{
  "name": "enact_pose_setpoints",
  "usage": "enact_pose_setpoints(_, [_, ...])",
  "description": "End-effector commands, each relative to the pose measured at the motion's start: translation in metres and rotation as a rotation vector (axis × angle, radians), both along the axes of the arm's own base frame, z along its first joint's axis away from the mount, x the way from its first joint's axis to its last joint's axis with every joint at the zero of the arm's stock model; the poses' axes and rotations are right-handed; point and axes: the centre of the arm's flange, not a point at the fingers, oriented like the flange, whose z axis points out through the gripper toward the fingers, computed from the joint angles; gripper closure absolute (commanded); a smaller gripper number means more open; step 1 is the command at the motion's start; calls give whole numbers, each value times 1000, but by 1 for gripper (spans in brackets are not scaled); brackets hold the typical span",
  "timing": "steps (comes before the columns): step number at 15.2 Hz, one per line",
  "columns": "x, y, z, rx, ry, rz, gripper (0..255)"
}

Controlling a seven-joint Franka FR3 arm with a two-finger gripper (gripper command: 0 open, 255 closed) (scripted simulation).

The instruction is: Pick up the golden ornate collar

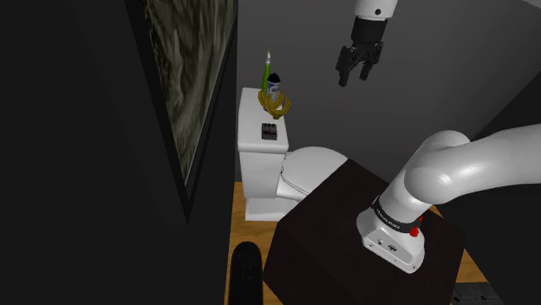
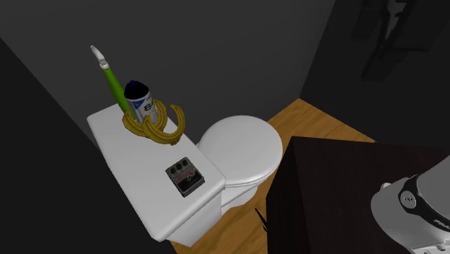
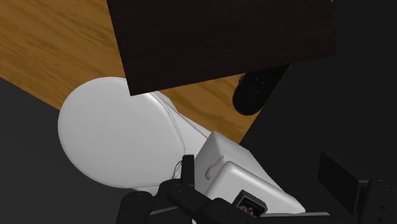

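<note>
The golden ornate collar [image 1: 276, 106] [image 2: 153, 124] lies on the white toilet tank lid [image 1: 252, 130] [image 2: 137, 180], looped around the foot of a blue-and-white can [image 1: 272, 85] [image 2: 138, 99]. My black gripper [image 1: 355, 68] hangs high in the air, well above the collar and off to the shoulder view's right. It is open and holds nothing. In the wrist view its fingers [image 3: 375, 200] stand far apart, with the tank's corner between and below them.
A green stick-like thing [image 1: 267, 69] [image 2: 112, 83] stands behind the can. A small black pedal box [image 1: 269, 131] [image 2: 184, 177] [image 3: 249, 205] lies nearer on the lid. The closed toilet seat [image 1: 316, 165] [image 2: 241, 148] adjoins my dark stand [image 1: 329, 225]. A framed picture [image 1: 186, 69] hangs left.
</note>
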Motion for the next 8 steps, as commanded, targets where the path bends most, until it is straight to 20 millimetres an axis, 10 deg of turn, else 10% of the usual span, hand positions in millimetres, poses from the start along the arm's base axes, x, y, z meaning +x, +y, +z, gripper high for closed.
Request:
enact_pose_setpoints(1, [0,0,0,0,0,0,0])
enact_pose_setpoints(8, [77,-40,-42,7,30,30,0])
